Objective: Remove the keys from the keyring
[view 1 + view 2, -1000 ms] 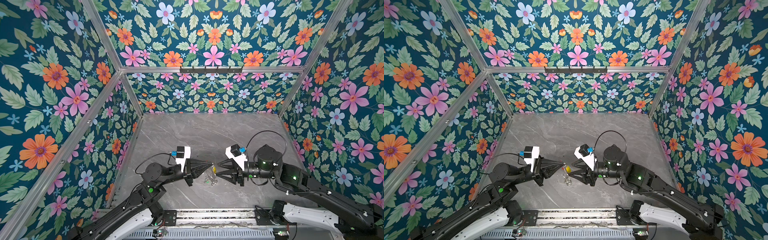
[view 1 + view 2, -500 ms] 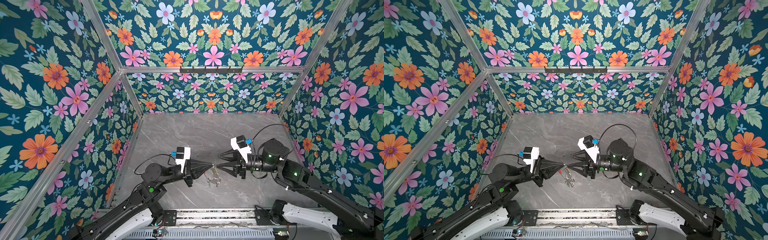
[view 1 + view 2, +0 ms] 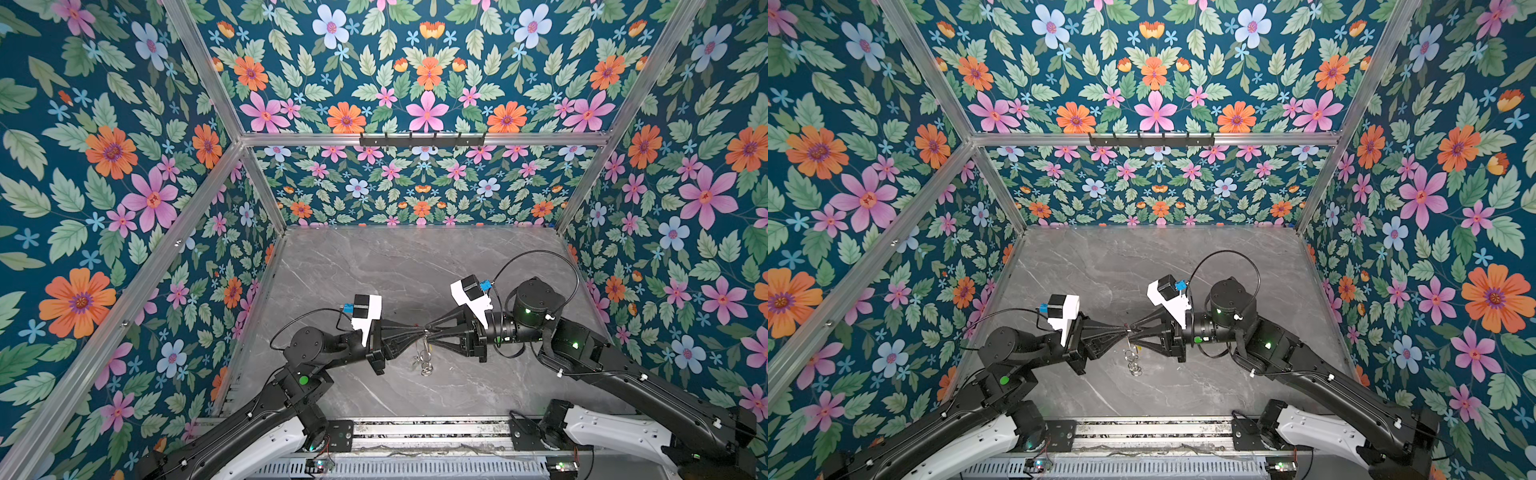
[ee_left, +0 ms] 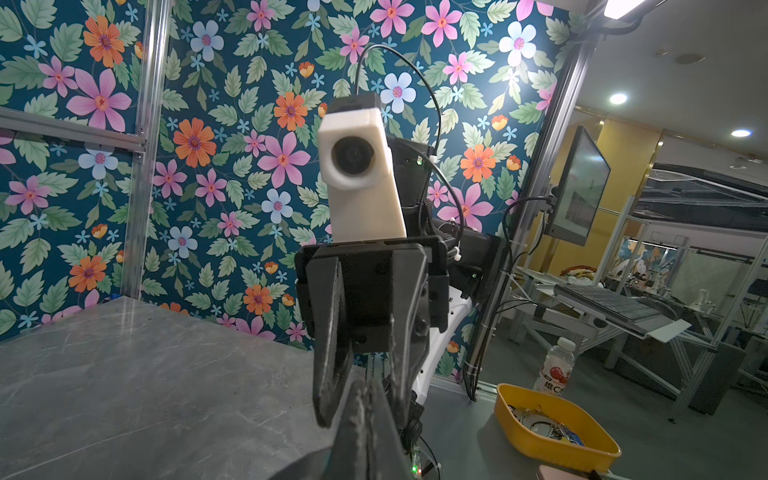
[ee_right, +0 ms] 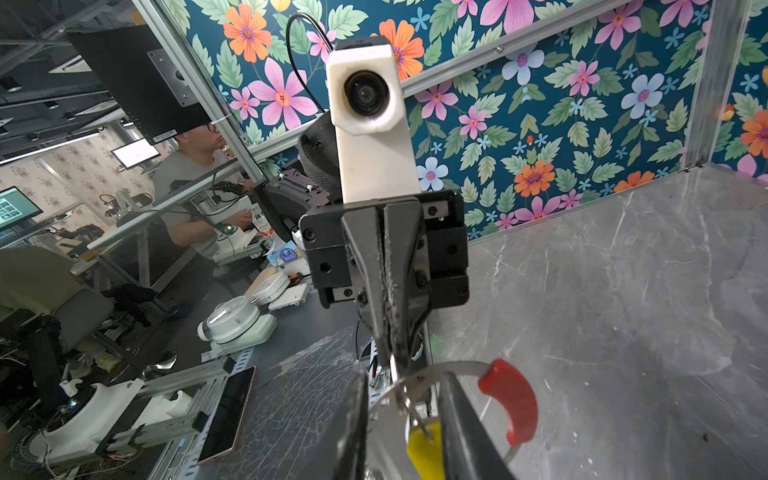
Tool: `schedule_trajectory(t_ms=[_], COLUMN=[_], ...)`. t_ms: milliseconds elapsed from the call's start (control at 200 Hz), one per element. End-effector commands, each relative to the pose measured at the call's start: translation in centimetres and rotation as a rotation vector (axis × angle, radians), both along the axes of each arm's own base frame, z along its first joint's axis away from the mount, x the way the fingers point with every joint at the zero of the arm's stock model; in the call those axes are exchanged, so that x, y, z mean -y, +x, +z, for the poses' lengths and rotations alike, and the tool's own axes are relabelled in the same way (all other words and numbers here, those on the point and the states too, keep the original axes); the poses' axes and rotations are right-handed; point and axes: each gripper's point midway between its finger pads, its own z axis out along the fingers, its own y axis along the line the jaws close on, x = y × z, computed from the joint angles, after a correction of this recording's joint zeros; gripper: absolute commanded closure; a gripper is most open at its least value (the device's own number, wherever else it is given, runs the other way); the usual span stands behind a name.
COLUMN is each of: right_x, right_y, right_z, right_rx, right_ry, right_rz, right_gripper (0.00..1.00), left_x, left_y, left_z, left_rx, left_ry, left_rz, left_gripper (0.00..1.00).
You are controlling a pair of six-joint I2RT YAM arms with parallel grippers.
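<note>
my left gripper (image 3: 419, 331) is pressed together on the thin grey band of the keyring (image 5: 463, 364), holding it up off the desk (image 3: 374, 270) near the middle, toward the front edge. my right gripper (image 3: 430, 333) faces it tip to tip, so the two nearly touch. its jaws stand apart, one on each side of the band, not yet clamped on anything.

the yellow key (image 5: 424, 451) sits in the gap between those right fingers, just beside one of them with space left on the other side. its long axis seems to run roughly along my fingers, back toward the wrist. the red segment (image 5: 505, 401) of the ring curves away outside the jaws. in both top views small silver loops (image 3: 424, 362) dangle below the meeting point. i cannot make out the green-tagged key.

so the right arm is the one placed for the key, and i judge the next move turns on closing squarely across its flat faces without catching the band too.
</note>
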Motion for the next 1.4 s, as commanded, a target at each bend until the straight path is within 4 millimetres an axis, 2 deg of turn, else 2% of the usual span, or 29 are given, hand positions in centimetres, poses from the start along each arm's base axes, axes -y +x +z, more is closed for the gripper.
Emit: schedule_trajectory(t_ms=[0, 65, 160, 425, 525, 640, 750, 985, 1200, 1395], right_x=[-0.1, -0.1, -0.1, -0.2, 0.0, 0.4, 0.9, 2.4, 2.9, 2.8], right_y=[-0.1, -0.1, 0.0, -0.1, 0.1, 0.4, 0.8, 1.1, 0.7, -0.1], right_z=[0.5, 0.3, 0.2, 0.1, -0.1, -1.2, -2.6, -4.9, -5.4, -5.7], right_rx=[0.003, 0.000, -0.002, -0.006, -0.014, -0.036, -0.057, -0.056, -0.047, -0.051], right_ry=[0.021, 0.018, 0.015, 0.010, -0.011, -0.083, -0.179, -0.365, -0.443, -0.476], right_rz=[0.011, 0.010, 0.008, 0.010, -0.006, -0.036, -0.076, -0.115, -0.082, -0.020], right_gripper=[0.73, 0.73, 0.79, 1.00, 1.00, 1.00, 1.00, 1.00, 1.00, 1.00], left_x=[-0.5, -0.5, -0.5, -0.5, -0.4, -0.7, -1.1, -0.2, 1.0, 1.9], left_y=[-0.3, -0.3, -0.3, 0.0, 0.4, 0.9, 1.1, 1.0, 0.3, -0.1], left_z=[1.2, 1.2, 1.1, 1.0, 0.9, 0.2, -0.6, -2.9, -4.3, -4.6], left_rx=[0.035, 0.036, 0.037, 0.022, -0.009, -0.044, -0.071, -0.150, -0.197, -0.198], left_ry=[-0.046, -0.047, -0.045, -0.039, -0.026, 0.025, 0.099, 0.317, 0.425, 0.461], left_rz=[0.001, 0.004, 0.005, 0.022, 0.034, 0.072, 0.106, 0.073, -0.016, -0.081], left_gripper=[1.00, 1.00, 1.00, 1.00, 1.00, 0.73, 0.62, 0.60, 0.59, 0.59])
